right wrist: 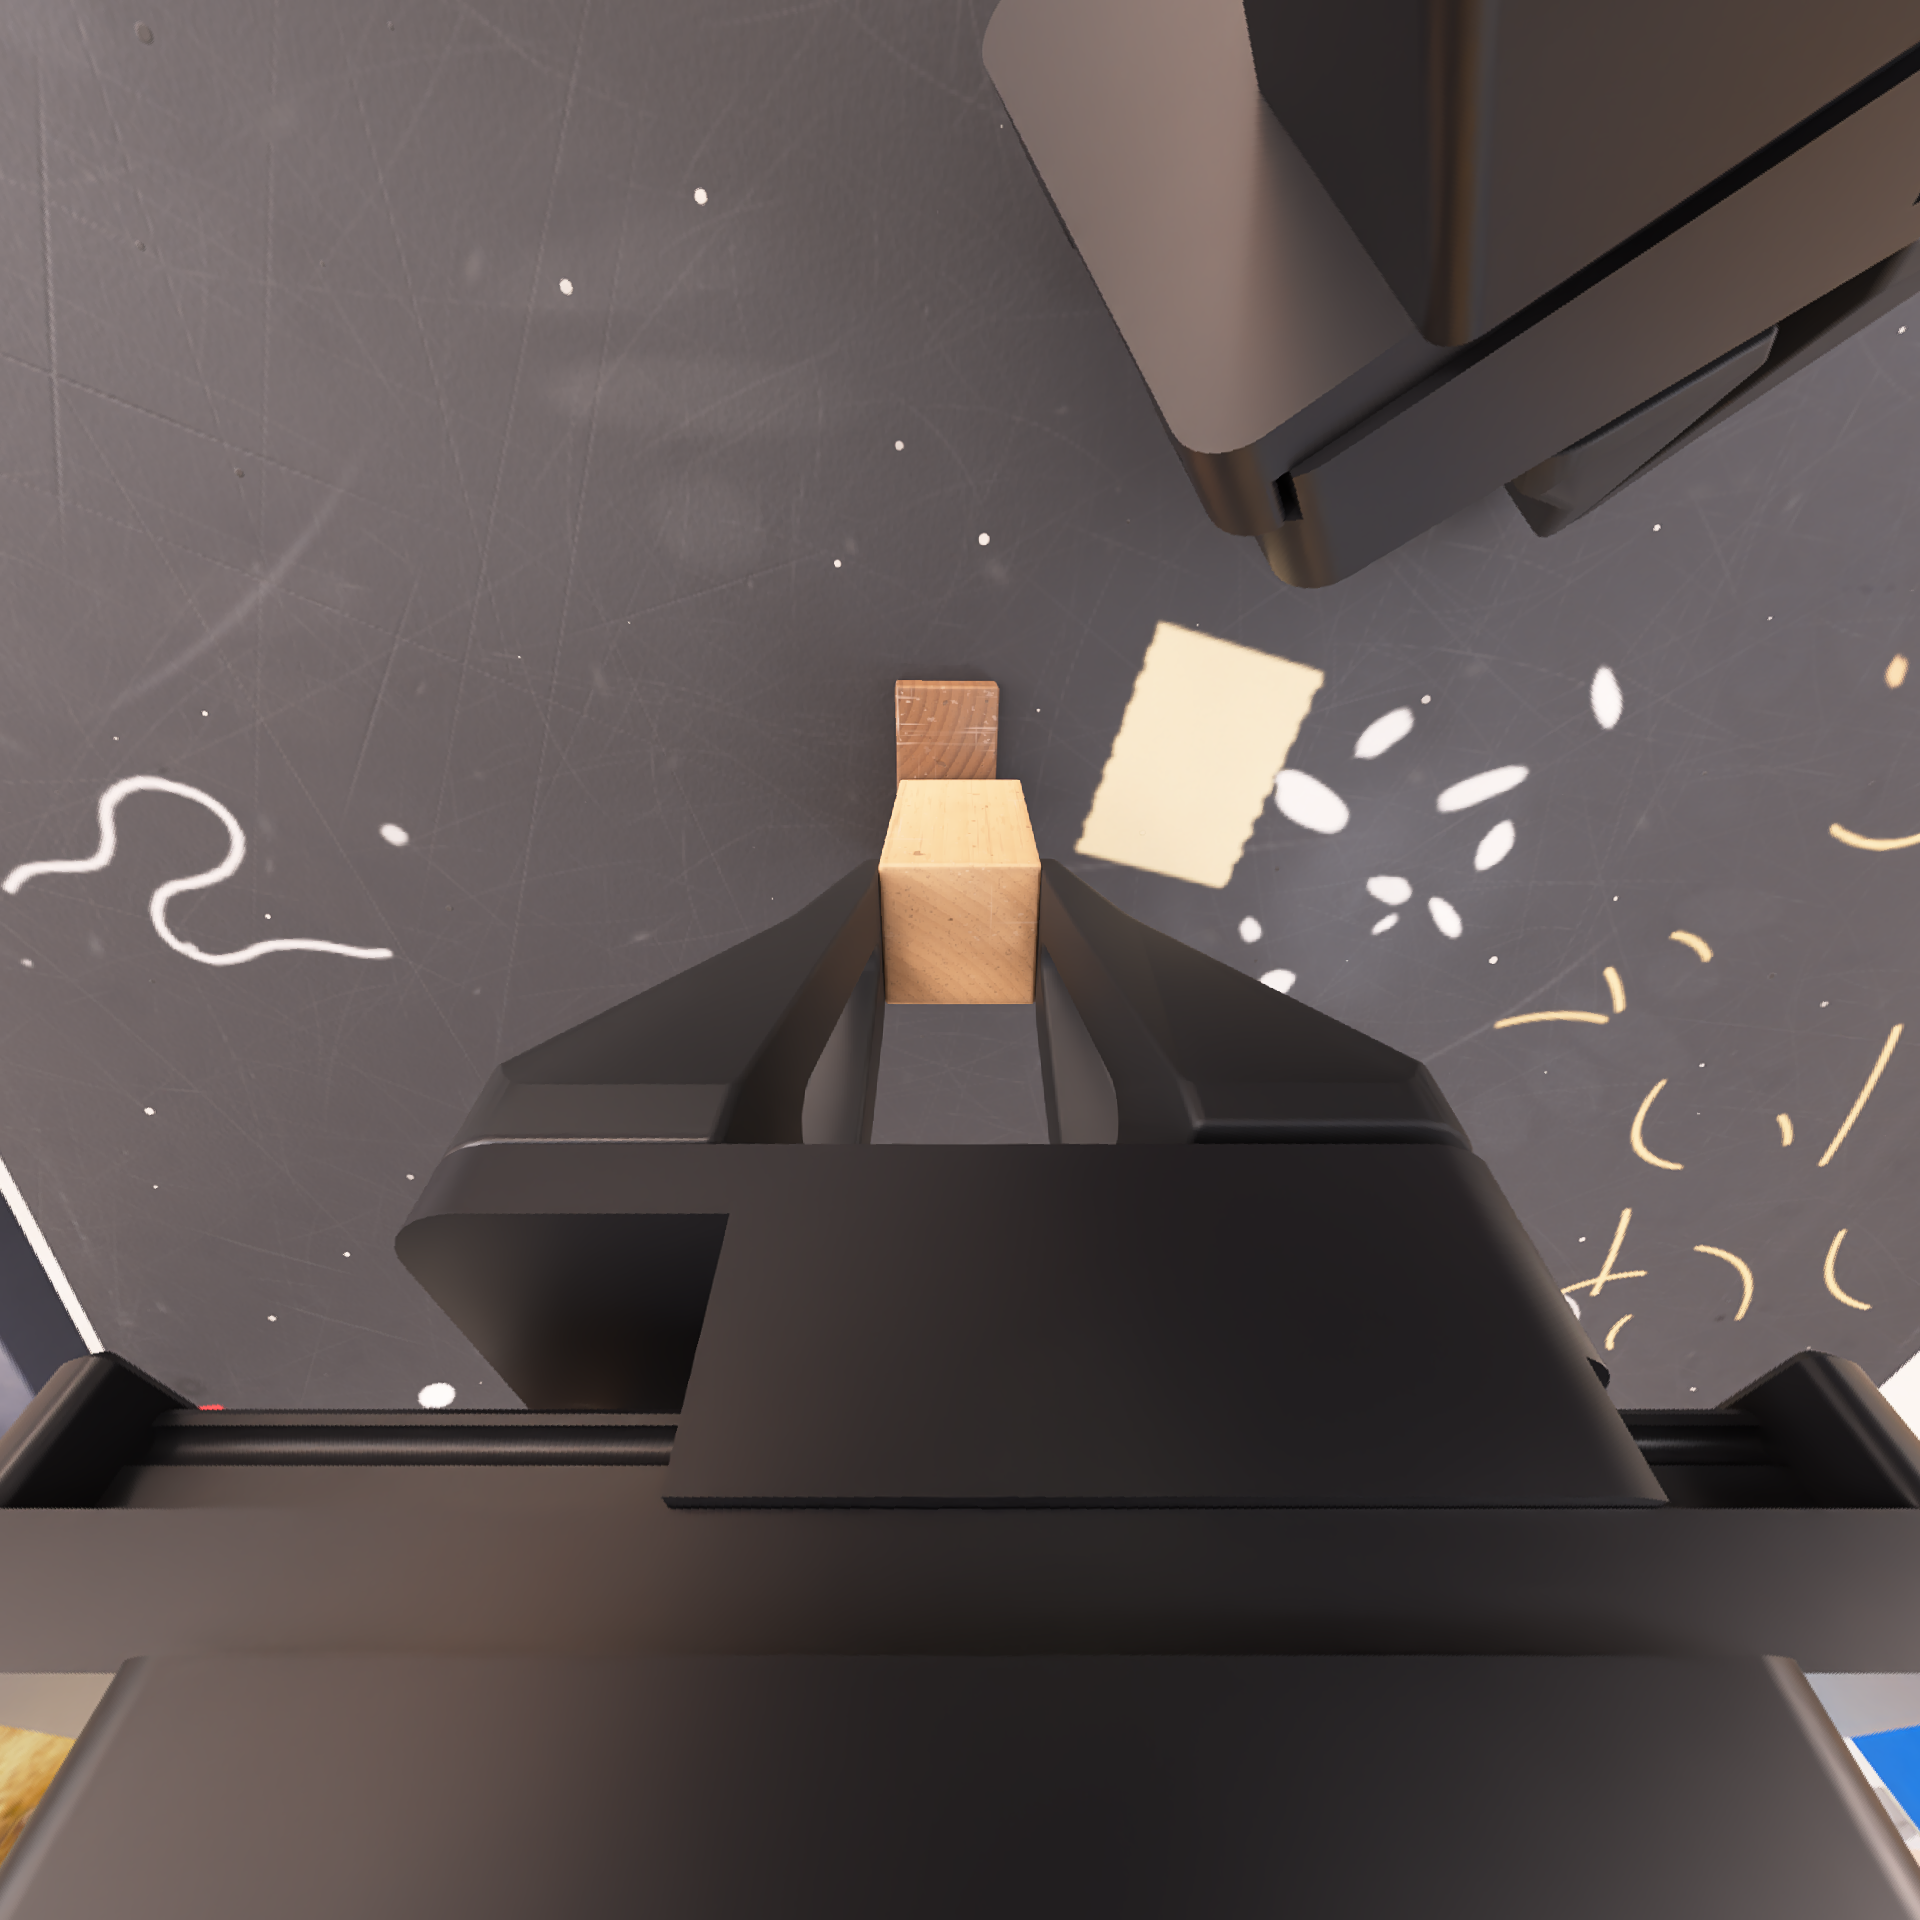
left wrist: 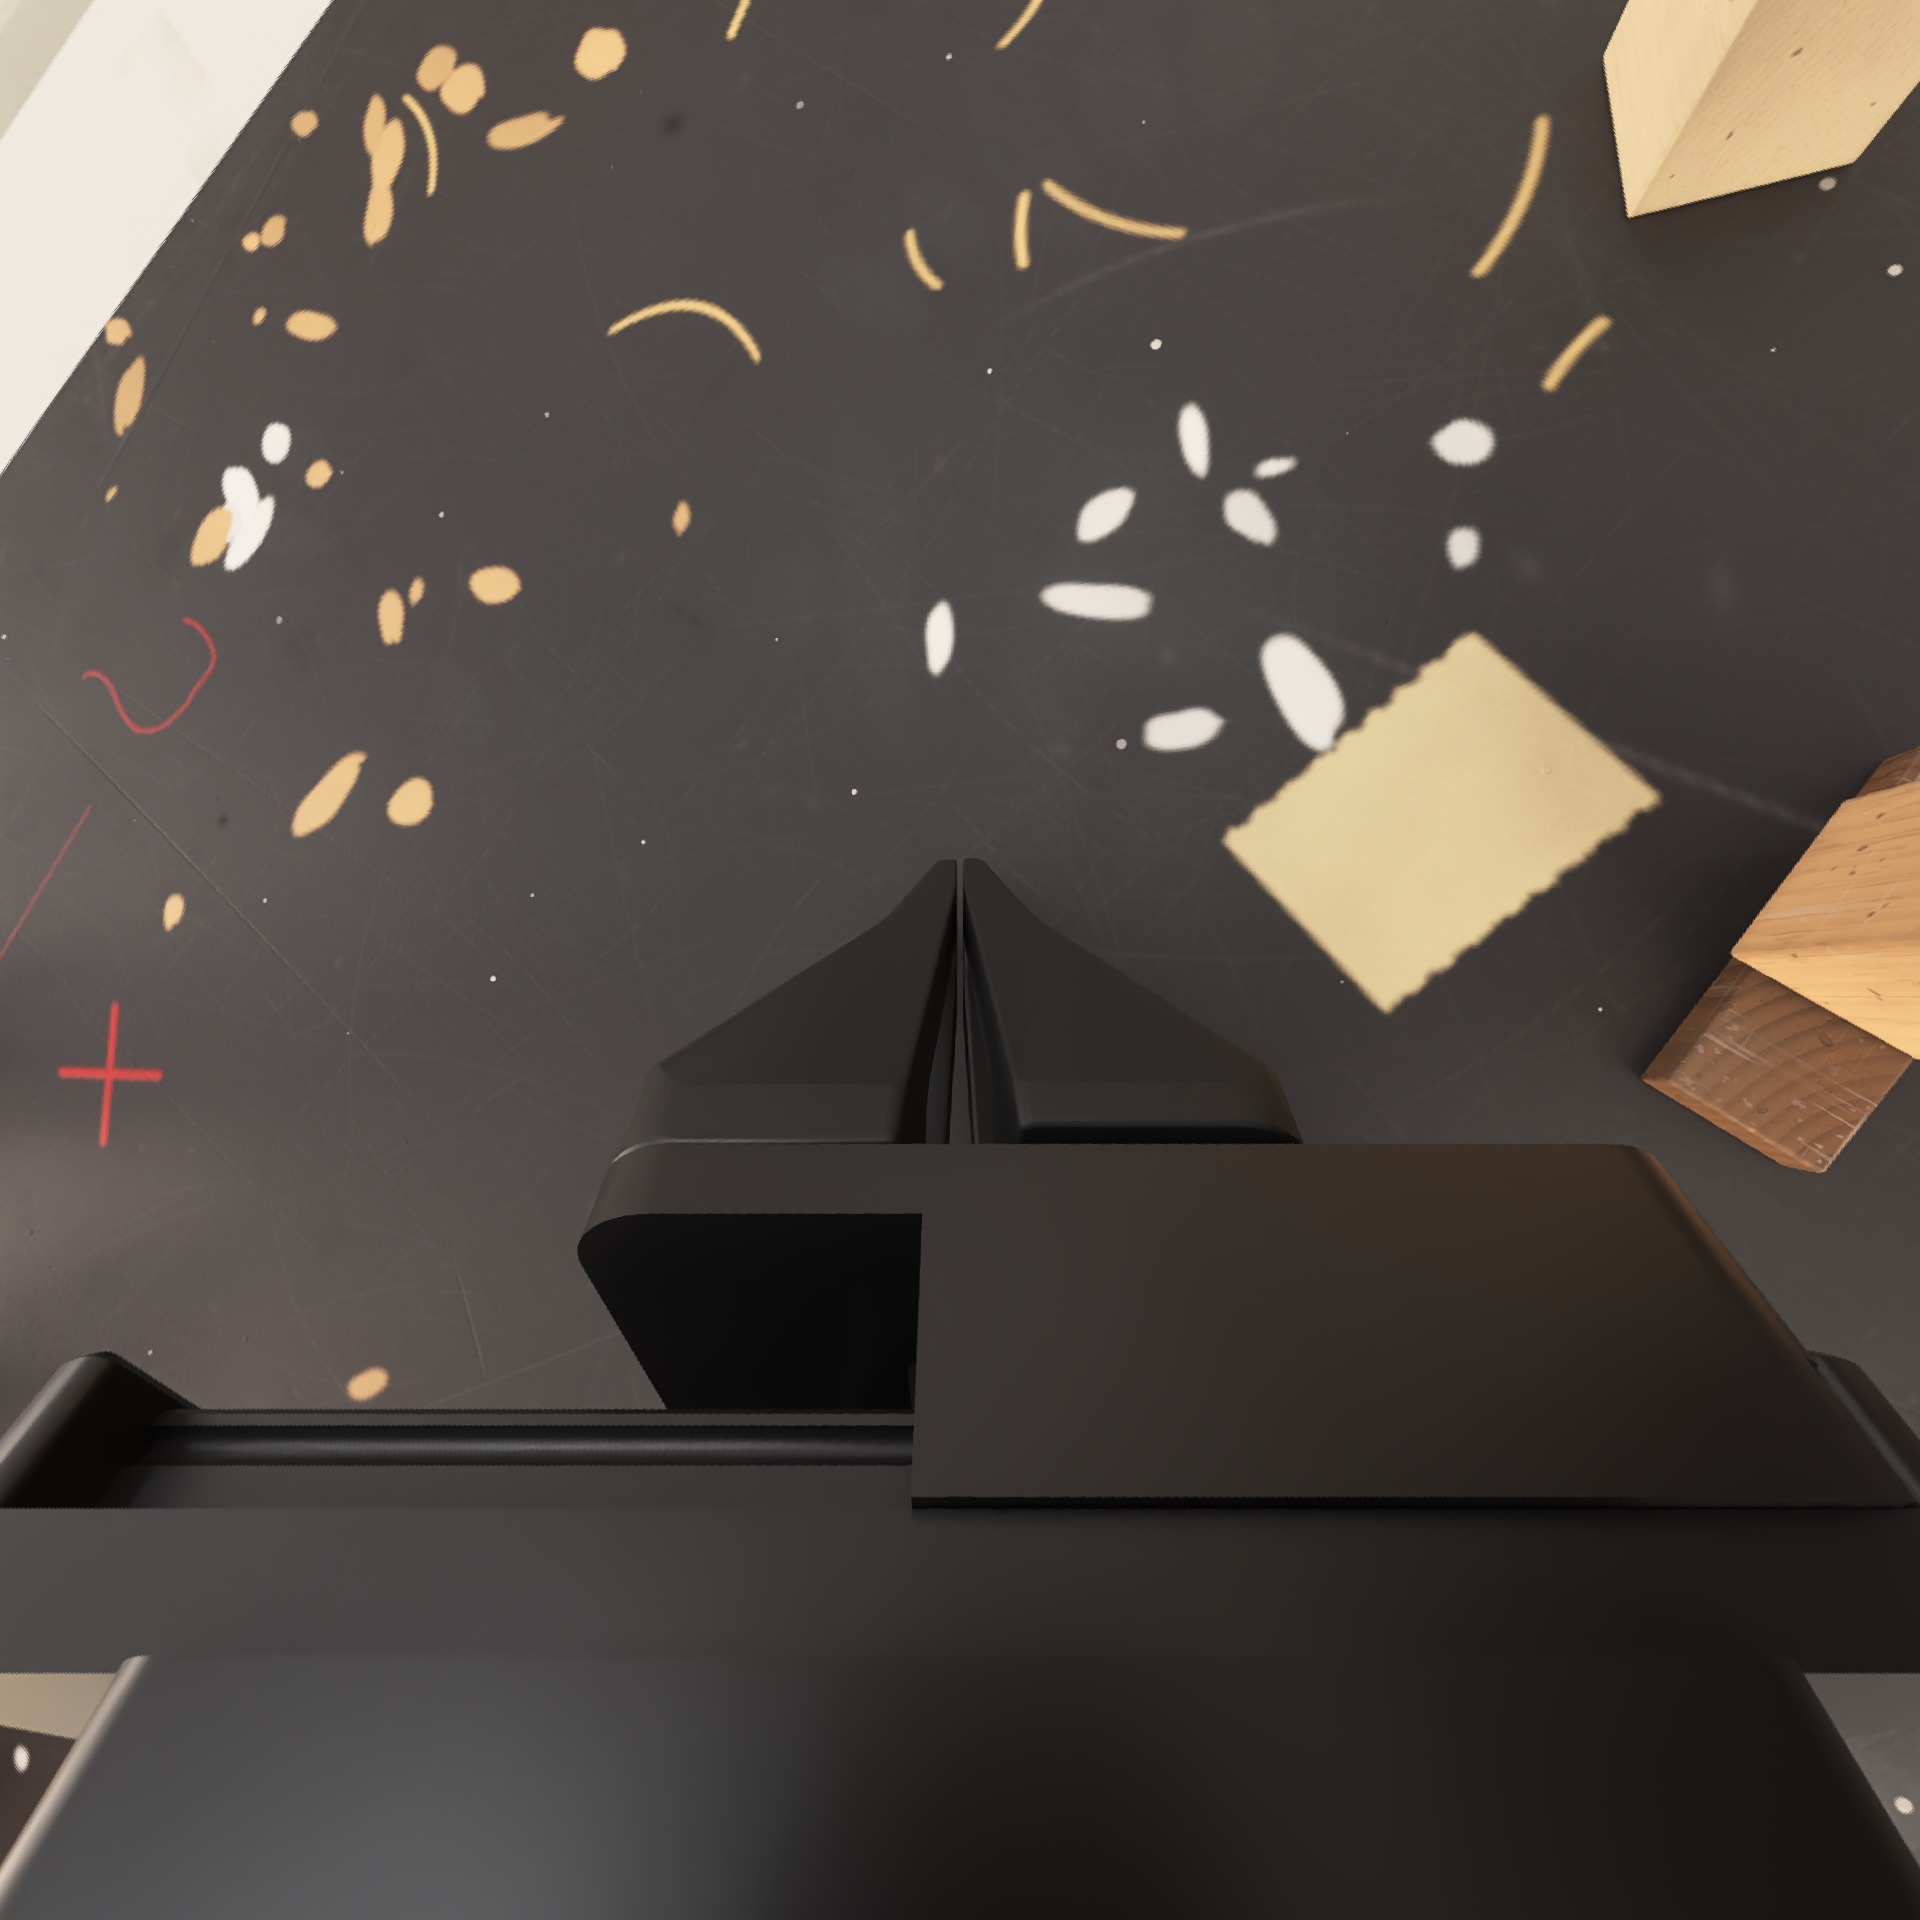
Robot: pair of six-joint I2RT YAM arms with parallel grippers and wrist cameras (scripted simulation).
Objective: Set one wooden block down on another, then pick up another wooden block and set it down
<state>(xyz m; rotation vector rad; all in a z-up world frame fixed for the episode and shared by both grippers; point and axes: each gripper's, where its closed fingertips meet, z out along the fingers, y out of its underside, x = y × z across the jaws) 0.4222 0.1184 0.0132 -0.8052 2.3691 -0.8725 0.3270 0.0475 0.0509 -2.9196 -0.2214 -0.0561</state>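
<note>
- Right jaws [right wrist: 959, 925] clamped on light block [right wrist: 959, 914], over dark block [right wrist: 947, 727].
- Left jaws [left wrist: 958, 883] pressed together, empty.
- Could slide off if let go off-center.

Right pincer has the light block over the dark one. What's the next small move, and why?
Probably open the right pincer and let go. In the right wrist view its fingers clamp the light block, and the left wrist view shows that block lying on the dark block, overhanging it. The left pincer is shut and empty.
</note>
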